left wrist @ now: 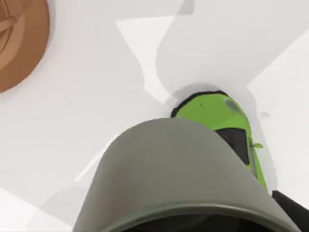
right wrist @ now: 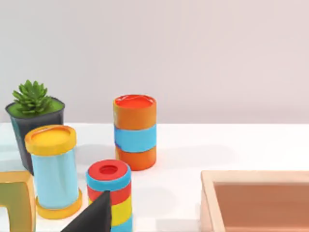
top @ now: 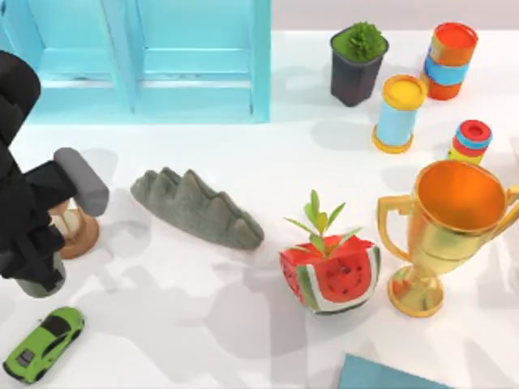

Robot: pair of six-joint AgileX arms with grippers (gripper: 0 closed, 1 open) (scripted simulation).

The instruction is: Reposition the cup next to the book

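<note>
The grey cup (left wrist: 183, 174) is seen directly beneath the left gripper (top: 32, 259) at the desk's (top: 243, 324) left edge, the jaws' opening not being discernible, while the teal book (top: 389, 377) lies well apart toward the right near edge, beyond the green toy car (top: 45, 344).
</note>
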